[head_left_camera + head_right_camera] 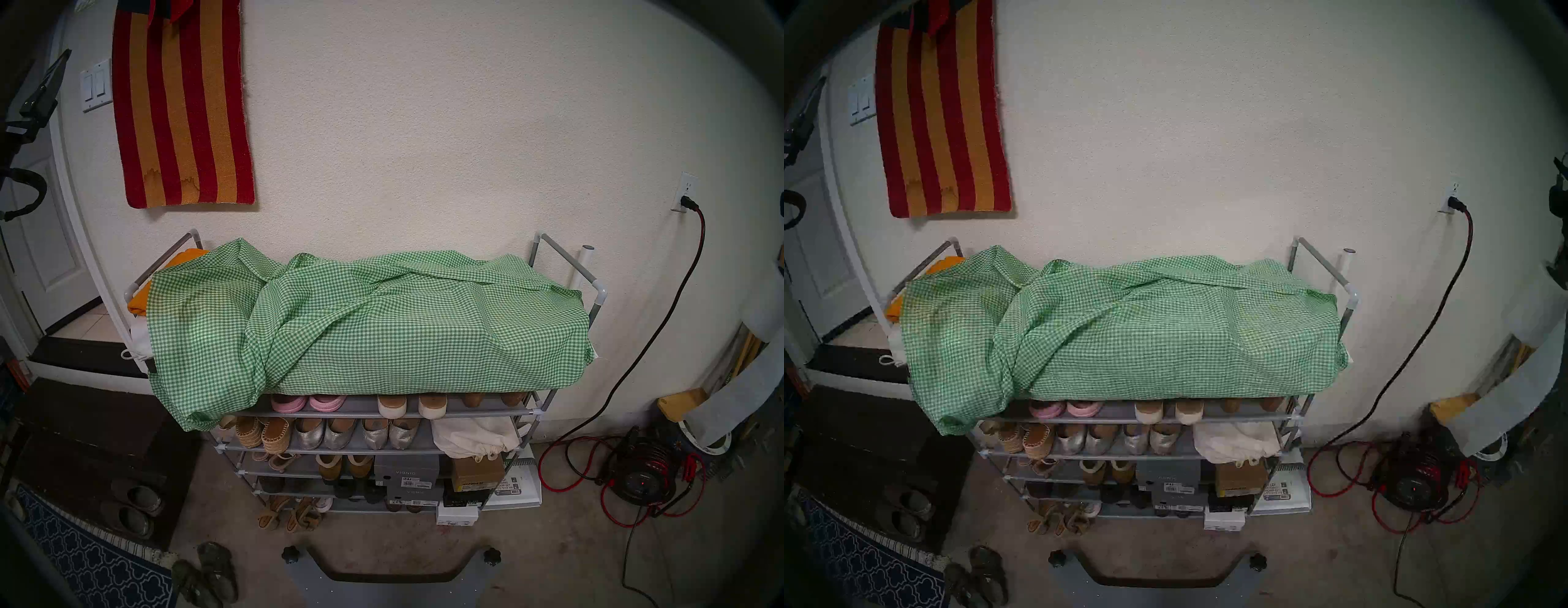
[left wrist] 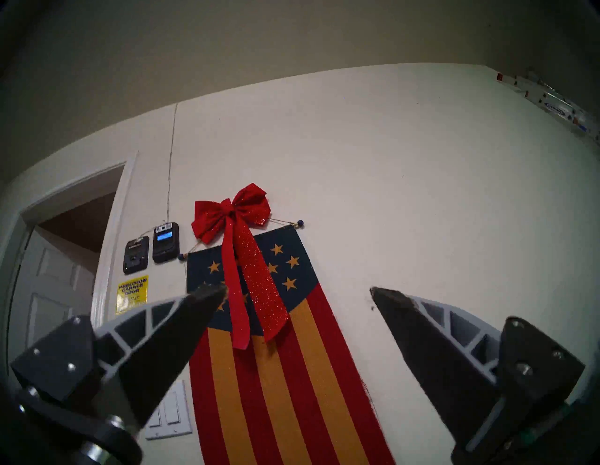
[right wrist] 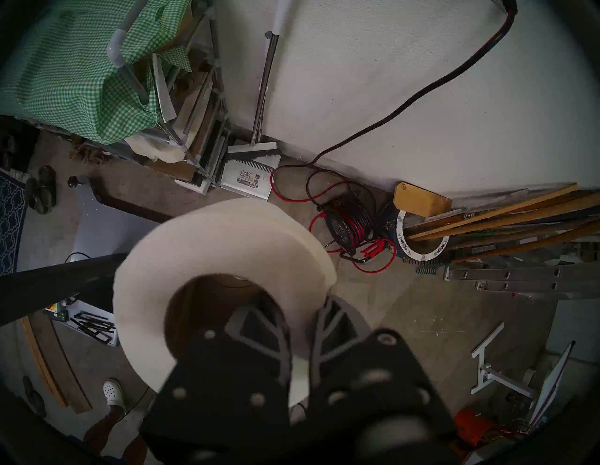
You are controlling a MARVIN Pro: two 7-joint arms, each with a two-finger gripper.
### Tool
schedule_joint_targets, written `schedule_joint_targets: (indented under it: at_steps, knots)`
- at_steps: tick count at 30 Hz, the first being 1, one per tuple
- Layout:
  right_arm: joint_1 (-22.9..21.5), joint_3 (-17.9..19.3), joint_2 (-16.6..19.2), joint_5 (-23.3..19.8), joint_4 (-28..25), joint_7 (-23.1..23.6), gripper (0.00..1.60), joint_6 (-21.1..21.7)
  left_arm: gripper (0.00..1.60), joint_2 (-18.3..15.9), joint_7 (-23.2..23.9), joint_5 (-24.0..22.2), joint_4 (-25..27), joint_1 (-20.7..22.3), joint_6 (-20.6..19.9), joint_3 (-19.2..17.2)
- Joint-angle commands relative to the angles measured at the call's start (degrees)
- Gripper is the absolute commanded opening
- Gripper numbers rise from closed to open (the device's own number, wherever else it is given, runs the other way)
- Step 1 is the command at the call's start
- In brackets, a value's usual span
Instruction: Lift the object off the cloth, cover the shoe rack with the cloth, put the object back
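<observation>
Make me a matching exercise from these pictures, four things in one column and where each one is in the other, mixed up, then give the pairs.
Things:
1. gingham cloth
2. paper roll
3. striped rug
4. orange cloth

Places:
A. hanging on the wall
B. clamped in the right gripper
C. draped over the shoe rack top
D. left end of the top shelf, partly covered

Pairs: 1-C, 2-B, 3-A, 4-D

Left gripper [image 2: 297,294]: 2 black pointed fingers [image 2: 418,341], pale grey lattice backs, dark mounts with silver screws. Right gripper [image 3: 300,324]: dark grey lattice fingers, black plate, round screw holes.
</observation>
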State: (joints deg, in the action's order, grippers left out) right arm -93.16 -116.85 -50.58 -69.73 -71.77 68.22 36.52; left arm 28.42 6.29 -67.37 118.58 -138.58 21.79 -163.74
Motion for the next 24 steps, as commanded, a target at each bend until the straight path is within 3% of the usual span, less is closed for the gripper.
schedule_joint_targets:
  at_steps: [1,2,4,8,9,15,17,18,20,22,24]
  knots:
    - [0.35,0.04,-0.47,0.07,0.46,0.68,0.00,0.10,1.60,2.88,7.92,-5.29,0.14,0.00,-7.85,-1.26]
    - [0.39,0.02,-0.50,0.05,0.49,0.71,0.00,0.08,1.60,1.77,7.39,-4.43,-0.18,-1.25,-7.28,-1.26]
    - [0.47,-0.02,-0.56,-0.01,0.54,0.76,0.00,0.03,1.60,0.49,9.79,-3.70,-1.03,-1.83,-10.50,-1.26]
    - [0.50,-0.09,-0.61,-0.15,0.51,0.64,0.00,-0.05,1.60,-4.21,8.22,-1.65,-2.66,-5.22,-13.22,-1.26]
    - [0.54,-0.12,-0.64,-0.19,0.53,0.65,0.00,-0.08,1.60,-5.55,8.30,-1.42,-3.15,-5.09,-15.50,-1.26]
    - [0.66,-0.22,-0.74,-0.38,0.56,0.61,0.00,-0.22,1.60,-9.31,7.01,4.00,-3.18,-6.69,-21.84,-1.26]
    - [0.67,-0.24,-0.75,-0.41,0.55,0.59,0.00,-0.24,1.60,-9.30,6.79,4.87,-2.88,-7.11,-22.16,-1.26]
    - [0.71,-0.27,-0.79,-0.45,0.58,0.63,0.00,-0.27,1.60,-11.59,6.61,6.04,-3.63,-7.35,-25.69,-1.26]
    - [0.74,-0.30,-0.81,-0.50,0.58,0.62,0.00,-0.32,1.60,-11.38,6.41,8.57,-2.83,-8.38,-25.50,-1.26]
    - [0.80,-0.36,-0.87,-0.59,0.60,0.65,0.00,-0.39,1.60,-14.05,5.65,12.00,-2.86,-9.62,-29.57,-0.82]
    - [0.82,-0.38,-0.89,-0.62,0.61,0.66,0.00,-0.41,1.60,-14.24,5.53,12.89,-2.67,-10.03,-30.12,-0.46]
